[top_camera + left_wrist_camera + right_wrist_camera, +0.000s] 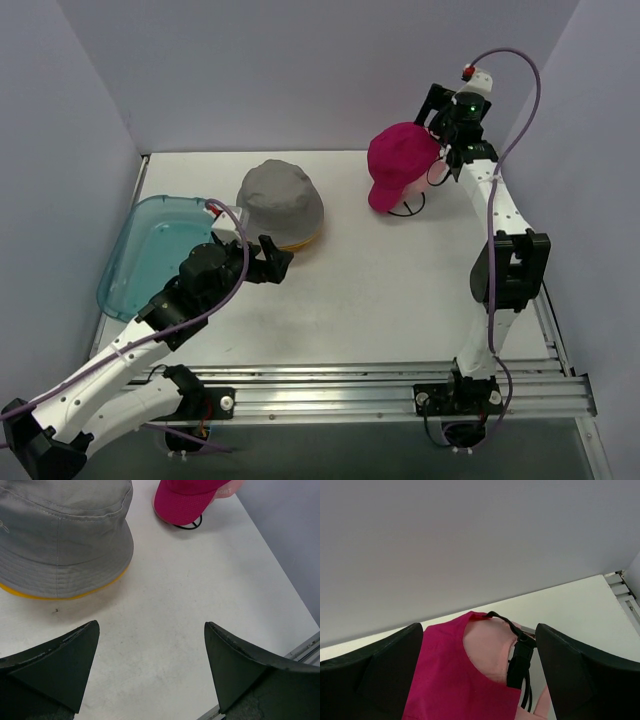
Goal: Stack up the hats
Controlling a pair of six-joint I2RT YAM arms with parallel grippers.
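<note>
The grey bucket hat sits on the yellow bucket hat, of which only a rim shows. Both show in the left wrist view, grey over the yellow rim. The magenta baseball cap sits at the back right over the light pink baseball cap, which shows through its back opening. My left gripper is open and empty, just in front of the grey hat. My right gripper is open right behind the magenta cap, its fingers on either side of the cap's black strap buckle.
A translucent teal tray lies at the left, beside my left arm. A black wire ring shows under the magenta cap. Walls close the table at the back and on both sides. A metal rail runs along the near edge.
</note>
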